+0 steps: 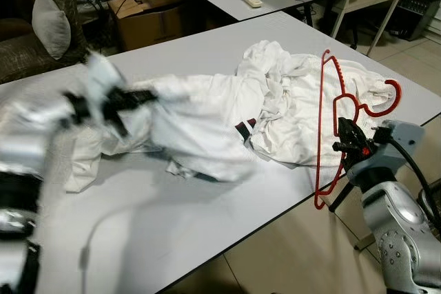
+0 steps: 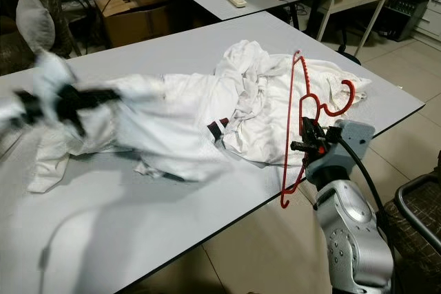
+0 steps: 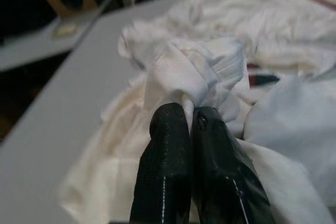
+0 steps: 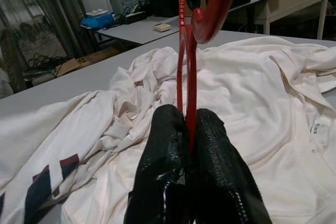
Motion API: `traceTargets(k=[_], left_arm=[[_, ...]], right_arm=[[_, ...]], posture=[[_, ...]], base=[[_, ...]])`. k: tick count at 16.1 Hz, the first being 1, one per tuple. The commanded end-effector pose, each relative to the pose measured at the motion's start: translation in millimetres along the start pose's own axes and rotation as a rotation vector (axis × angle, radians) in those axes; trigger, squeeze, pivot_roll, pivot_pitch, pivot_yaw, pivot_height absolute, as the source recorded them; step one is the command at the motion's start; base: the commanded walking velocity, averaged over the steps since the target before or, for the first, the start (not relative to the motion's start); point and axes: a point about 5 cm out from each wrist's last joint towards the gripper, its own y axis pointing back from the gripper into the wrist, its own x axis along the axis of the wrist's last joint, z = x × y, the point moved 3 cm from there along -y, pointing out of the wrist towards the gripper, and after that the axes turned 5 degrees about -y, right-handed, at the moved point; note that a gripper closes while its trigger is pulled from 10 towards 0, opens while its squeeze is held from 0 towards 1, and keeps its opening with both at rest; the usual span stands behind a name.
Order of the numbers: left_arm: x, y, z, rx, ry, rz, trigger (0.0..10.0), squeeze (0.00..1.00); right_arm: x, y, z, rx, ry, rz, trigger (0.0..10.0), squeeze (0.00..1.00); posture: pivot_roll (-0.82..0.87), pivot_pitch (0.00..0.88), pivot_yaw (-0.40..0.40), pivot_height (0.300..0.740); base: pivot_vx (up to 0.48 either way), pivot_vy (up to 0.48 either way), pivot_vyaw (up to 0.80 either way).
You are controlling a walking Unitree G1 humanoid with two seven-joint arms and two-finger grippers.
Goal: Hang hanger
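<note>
At four o'clock, by the grey table's (image 1: 227, 232) edge, our right gripper (image 1: 342, 137) is clamped onto one red hanger (image 1: 335, 105), upright over the white garment (image 1: 275, 111). At nine o'clock our left gripper (image 3: 190, 121) pinches that one garment's cloth.

The right gripper (image 4: 186, 129) is pinching the thin wire of a red hanger (image 4: 185, 66) between its two black fingers (image 4: 163, 145), which are pressing together on it. The hanger is rising upright from the fingers, its thick red hook (image 4: 215, 3) curving over above them. Behind the hanger, a crumpled white garment (image 4: 252, 93) is lying spread across the grey table (image 4: 68, 85); a dark and maroon stripe (image 4: 50, 179) is showing on the cloth near the fingers. Beyond the garment, a second table (image 4: 142, 30) is carrying small items.
</note>
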Motion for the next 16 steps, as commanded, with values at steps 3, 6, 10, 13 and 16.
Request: traceTargets(k=[3,6,10,13,16], left_arm=[[0.2,14.9,19.4,-0.165,-0.069,-0.014,1.0,0.00],[-35.8,12.1,76.6,-0.379,-0.049,-0.149,4.2,0.00],[-25.5,16.6,95.5,-0.396,0.092,-0.087,10.0,1.00],[-9.3,15.7,103.0,-0.400,0.166,-0.011,10.0,1.00],[-2.8,8.2,103.6,-0.341,0.247,0.025,10.0,1.00]], right_arm=[[-0.5,-1.2,-0.3,-0.001,0.006,0.012,10.0,0.00],[-3.5,-0.7,-2.0,0.000,0.000,0.008,10.0,0.00],[-3.2,-2.1,-1.1,0.009,0.005,0.005,10.0,0.00],[-3.8,-1.6,-1.5,0.012,0.010,0.002,10.0,0.00],[-3.1,1.1,0.2,0.008,0.012,0.003,10.0,0.00]], posture=[[-0.15,0.000,0.023,0.740],[-0.14,0.000,0.030,0.740],[-0.13,0.000,0.021,0.740],[-0.14,0.000,0.023,0.740],[-0.15,0.000,0.031,0.740]], base=[[0.000,0.000,0.00],[0.000,0.000,0.00],[0.000,0.000,0.00],[0.000,0.000,0.00],[0.000,0.000,0.00]])
